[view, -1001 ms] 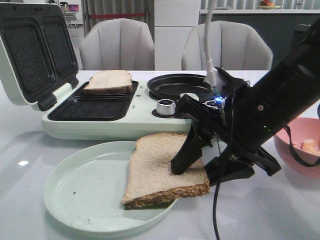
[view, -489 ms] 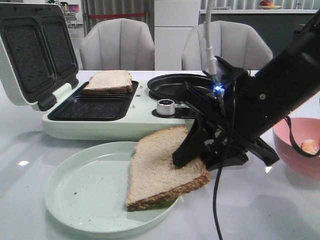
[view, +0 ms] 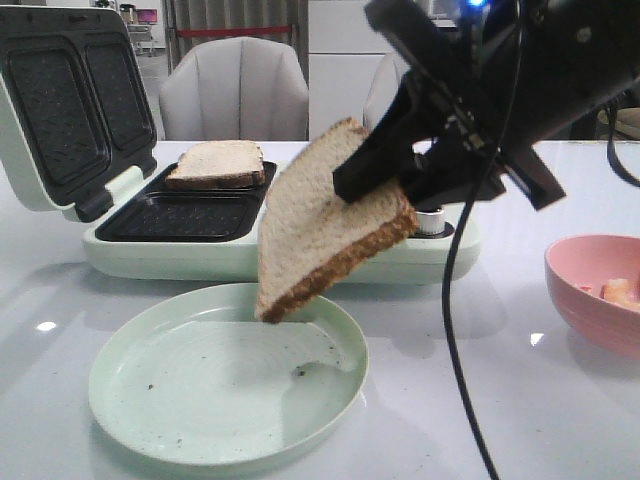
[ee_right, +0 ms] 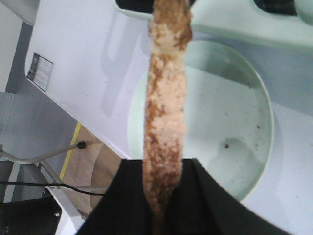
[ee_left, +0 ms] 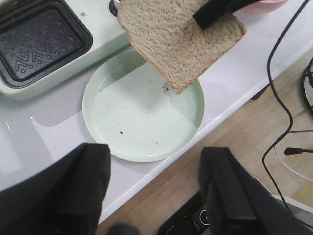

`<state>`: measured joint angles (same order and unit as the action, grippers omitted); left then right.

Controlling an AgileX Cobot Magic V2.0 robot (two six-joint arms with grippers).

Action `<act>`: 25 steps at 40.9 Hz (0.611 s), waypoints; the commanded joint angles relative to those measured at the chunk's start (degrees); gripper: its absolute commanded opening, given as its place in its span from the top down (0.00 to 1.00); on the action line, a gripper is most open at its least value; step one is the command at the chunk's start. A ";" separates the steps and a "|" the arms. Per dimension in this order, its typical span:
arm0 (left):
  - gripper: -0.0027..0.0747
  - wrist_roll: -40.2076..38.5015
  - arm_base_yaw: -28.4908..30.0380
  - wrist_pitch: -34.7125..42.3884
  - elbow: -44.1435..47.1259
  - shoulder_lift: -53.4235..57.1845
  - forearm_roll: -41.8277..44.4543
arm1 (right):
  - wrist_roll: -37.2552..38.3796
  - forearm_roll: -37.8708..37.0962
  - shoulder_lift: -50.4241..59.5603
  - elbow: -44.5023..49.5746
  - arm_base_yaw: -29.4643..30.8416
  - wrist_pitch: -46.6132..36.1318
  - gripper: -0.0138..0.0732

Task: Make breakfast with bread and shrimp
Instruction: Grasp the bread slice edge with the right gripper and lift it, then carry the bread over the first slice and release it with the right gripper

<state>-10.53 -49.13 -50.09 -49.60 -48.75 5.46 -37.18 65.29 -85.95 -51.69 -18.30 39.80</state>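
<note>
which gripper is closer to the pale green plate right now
Right. The left gripper hovers open higher up. The right gripper is lower, holding the bread slice over the plate.

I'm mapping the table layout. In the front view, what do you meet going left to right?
Open sandwich maker lid → bread slice in the maker → lifted bread slice held by the right gripper → pink bowl with shrimp.

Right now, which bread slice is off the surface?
The slice clamped in the right gripper, hanging tilted above the plate. The other slice lies flat in the sandwich maker's rear tray.
</note>
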 commanded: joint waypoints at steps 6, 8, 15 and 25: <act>0.38 0.06 -0.41 3.76 -1.45 0.30 0.51 | -1.02 2.58 -1.11 -10.55 -3.66 -1.71 0.62; 0.37 0.06 -0.41 3.76 -1.45 0.30 0.60 | -1.02 2.58 -3.09 -13.65 -4.79 -2.58 0.62; 0.38 0.06 -0.41 3.76 -1.45 0.30 0.60 | -1.02 2.86 -12.05 -24.73 -6.85 -3.39 0.62; 0.37 0.06 -0.41 3.76 -1.45 0.30 0.60 | -1.02 11.42 -24.86 -38.65 -7.12 -4.58 0.62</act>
<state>-10.51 -49.13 -50.09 -49.60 -48.75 5.59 -37.53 70.87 -110.37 -84.47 -25.42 36.19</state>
